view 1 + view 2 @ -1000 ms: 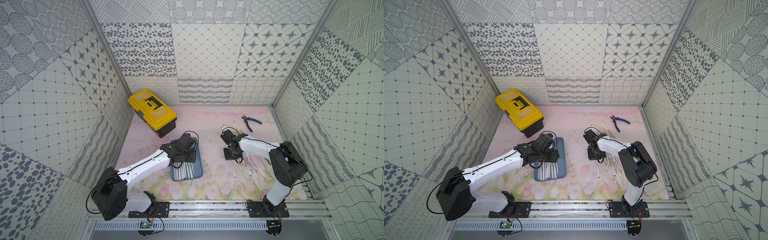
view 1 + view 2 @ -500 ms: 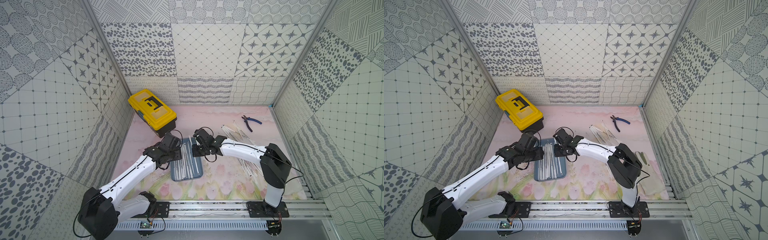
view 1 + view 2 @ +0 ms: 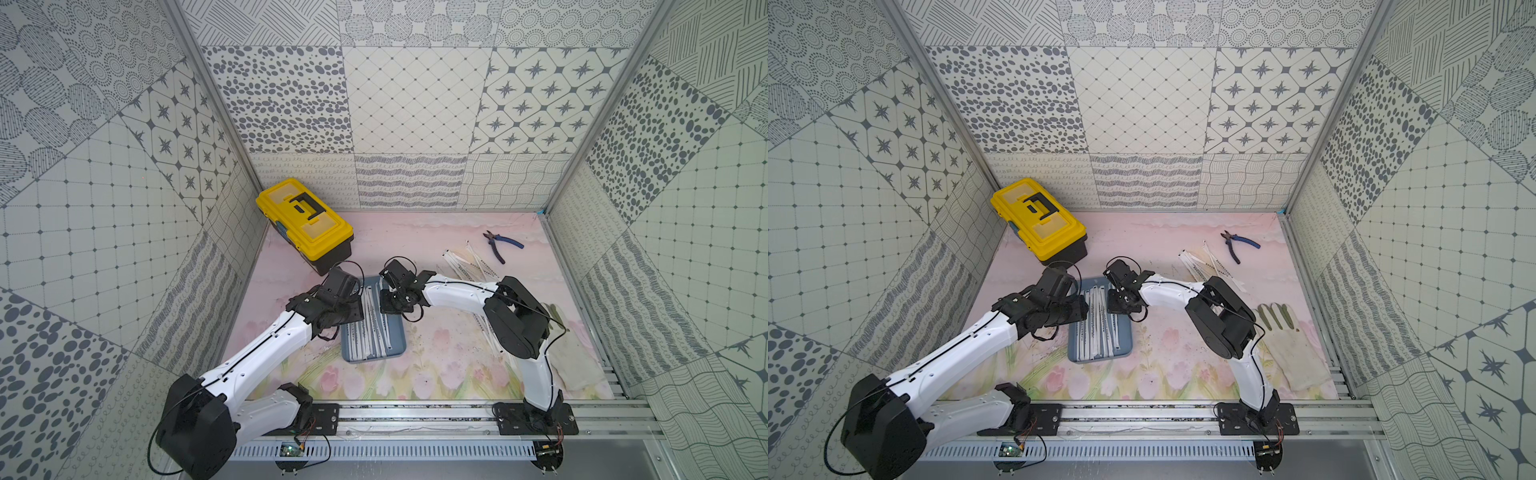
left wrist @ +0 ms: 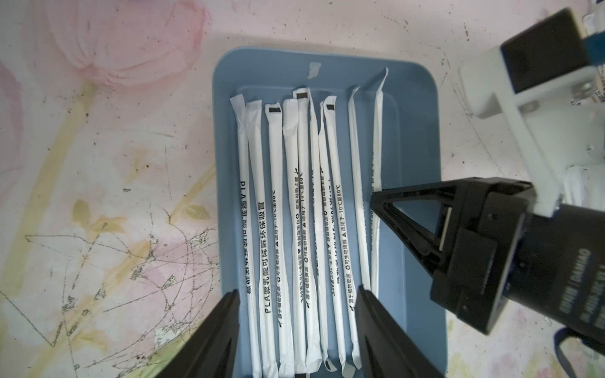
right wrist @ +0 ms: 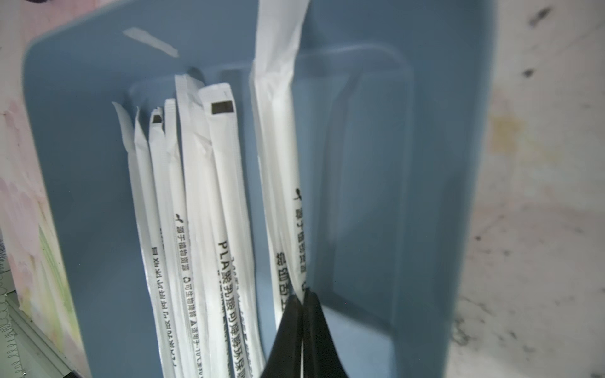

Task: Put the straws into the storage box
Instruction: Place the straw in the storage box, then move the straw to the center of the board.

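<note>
Right wrist view: right gripper fingers together, pinching straw running ahead from tips, over storage box. Left gripper fingers apart, straddling straws lying lengthwise in box. Loose straws well apart from both grippers.

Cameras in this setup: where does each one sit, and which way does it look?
Top views: twin eyes high at the front, looking down on the table; left arm and right arm show whole, meeting over the tray.
Left wrist: rides the left arm, looks down at straws in the tray; left pincer open, right pincer tip too.
Right wrist: rides the right arm, looks along the tray; right pincer shut on a straw.
Shared: every view shows tray and straws.
</note>
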{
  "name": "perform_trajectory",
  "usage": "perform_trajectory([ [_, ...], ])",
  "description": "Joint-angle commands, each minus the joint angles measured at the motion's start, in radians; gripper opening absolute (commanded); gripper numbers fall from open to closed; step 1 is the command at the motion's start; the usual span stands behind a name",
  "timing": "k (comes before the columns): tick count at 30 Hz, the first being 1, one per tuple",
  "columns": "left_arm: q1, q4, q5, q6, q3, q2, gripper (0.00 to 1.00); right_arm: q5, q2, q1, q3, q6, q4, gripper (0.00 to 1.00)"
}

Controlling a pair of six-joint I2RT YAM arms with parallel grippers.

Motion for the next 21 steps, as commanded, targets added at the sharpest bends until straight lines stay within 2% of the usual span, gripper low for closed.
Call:
perform_trajectory([
  [1, 0.004, 0.008, 0.020, 0.002, 0.016, 0.011, 0.60, -0.013, 0.040, 0.007, 0.025, 0.018, 0.009, 0.06],
  [5, 0.003, 0.008, 0.020, 0.003, 0.021, 0.013, 0.60, -0.005, 0.041, 0.006, 0.048, 0.011, -0.005, 0.11],
  [7, 0.003, 0.003, 0.018, 0.007, 0.024, 0.013, 0.60, -0.011, 0.018, 0.006, 0.053, 0.004, -0.025, 0.18],
  [9, 0.003, -0.006, 0.016, 0.010, 0.034, 0.011, 0.60, -0.009, -0.045, 0.005, 0.042, -0.005, -0.055, 0.27],
  [13, -0.005, -0.015, 0.022, 0.016, 0.065, 0.013, 0.60, 0.012, -0.245, -0.028, -0.077, -0.020, -0.126, 0.32],
  [17, -0.132, 0.033, 0.001, 0.056, 0.113, 0.088, 0.61, 0.148, -0.420, -0.213, -0.269, -0.133, -0.251, 0.38],
  [21, -0.309, 0.078, -0.008, 0.093, 0.217, 0.257, 0.61, 0.340, -0.444, -0.375, -0.339, -0.273, -0.343, 0.42],
])
